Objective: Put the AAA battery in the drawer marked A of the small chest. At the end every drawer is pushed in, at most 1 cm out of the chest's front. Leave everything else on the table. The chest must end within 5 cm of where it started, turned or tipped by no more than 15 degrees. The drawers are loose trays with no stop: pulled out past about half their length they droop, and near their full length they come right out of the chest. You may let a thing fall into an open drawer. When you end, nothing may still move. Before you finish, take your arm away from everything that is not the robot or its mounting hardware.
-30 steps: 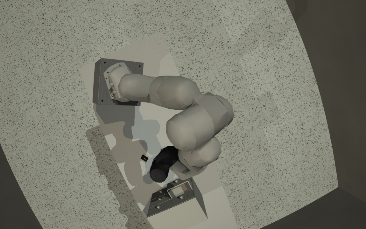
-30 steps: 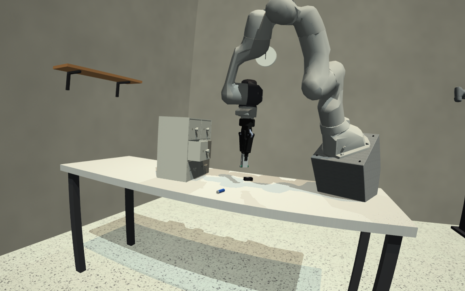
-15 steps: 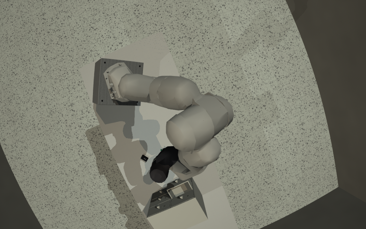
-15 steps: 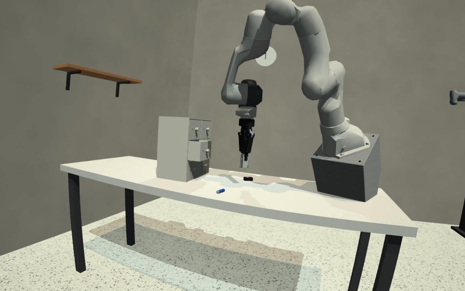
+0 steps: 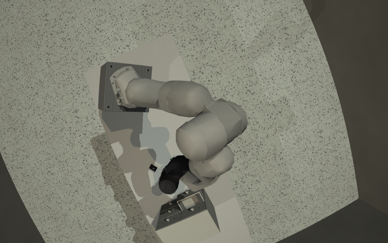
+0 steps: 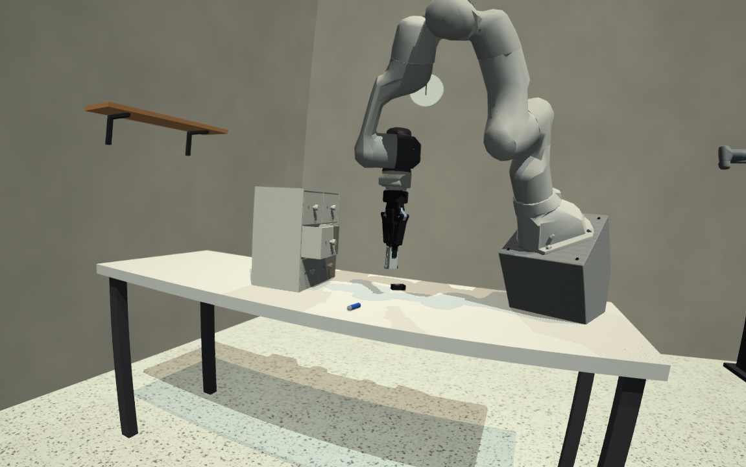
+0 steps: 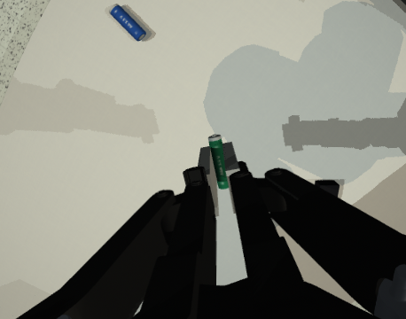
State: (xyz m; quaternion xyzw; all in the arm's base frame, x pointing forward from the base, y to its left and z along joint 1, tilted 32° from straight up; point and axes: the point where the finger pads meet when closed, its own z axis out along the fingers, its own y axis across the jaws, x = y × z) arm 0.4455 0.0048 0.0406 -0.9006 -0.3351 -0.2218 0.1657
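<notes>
My gripper [image 7: 219, 160] is shut on a slim green battery [image 7: 219, 161], held roughly level, with its tip sticking out past the fingertips. In the side view the gripper [image 6: 392, 261] hangs above the table, to the right of the small chest [image 6: 294, 238] and apart from it. One drawer of the chest stands pulled out in the middle row; from above it shows as an open tray [image 5: 191, 201]. The other drawers look pushed in. I cannot read the drawer marks.
A blue battery [image 6: 353, 305] lies on the table near the front edge; it also shows in the wrist view [image 7: 130, 23]. A small black block [image 6: 398, 286] lies on the table just below the gripper. The robot's base block [image 6: 555, 272] stands at the right.
</notes>
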